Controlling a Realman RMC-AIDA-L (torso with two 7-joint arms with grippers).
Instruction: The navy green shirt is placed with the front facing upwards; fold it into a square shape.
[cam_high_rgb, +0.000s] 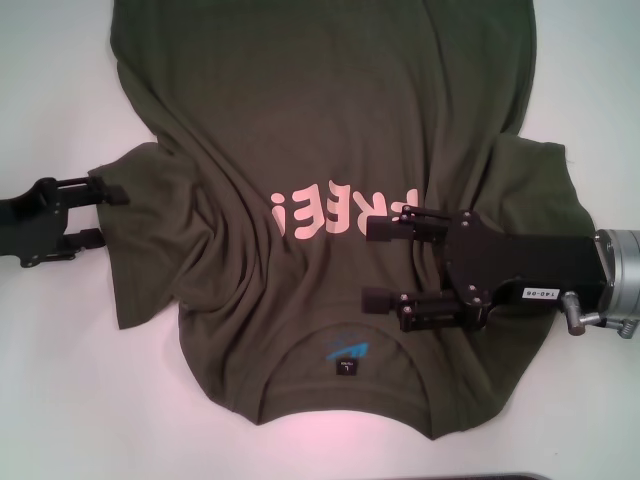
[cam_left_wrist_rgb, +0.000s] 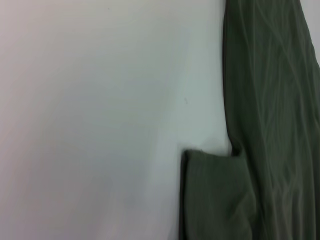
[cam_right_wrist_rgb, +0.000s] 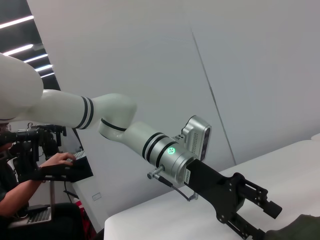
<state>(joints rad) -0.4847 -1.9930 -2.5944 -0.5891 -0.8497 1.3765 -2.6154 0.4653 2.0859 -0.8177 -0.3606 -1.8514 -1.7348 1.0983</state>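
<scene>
The olive green shirt (cam_high_rgb: 330, 120) lies front up on the white table (cam_high_rgb: 60, 380). Its pink letters (cam_high_rgb: 330, 212) are on the chest, and the collar with its label (cam_high_rgb: 345, 368) is towards me. My left gripper (cam_high_rgb: 105, 215) is open at the outer edge of the left sleeve (cam_high_rgb: 150, 250), which is bunched. It also shows in the right wrist view (cam_right_wrist_rgb: 260, 215), open beside a bit of olive cloth (cam_right_wrist_rgb: 300, 231). My right gripper (cam_high_rgb: 383, 263) is open, raised over the chest, beside the letters and above the collar. The left wrist view shows the shirt's side (cam_left_wrist_rgb: 270, 100) and a sleeve (cam_left_wrist_rgb: 215, 200) on the table.
Bare white table (cam_left_wrist_rgb: 100, 125) lies to the left and right of the shirt and along the near edge (cam_high_rgb: 560, 440). The cloth is wrinkled around both sleeves. A person sits at a desk (cam_right_wrist_rgb: 45, 175) beyond the table in the right wrist view.
</scene>
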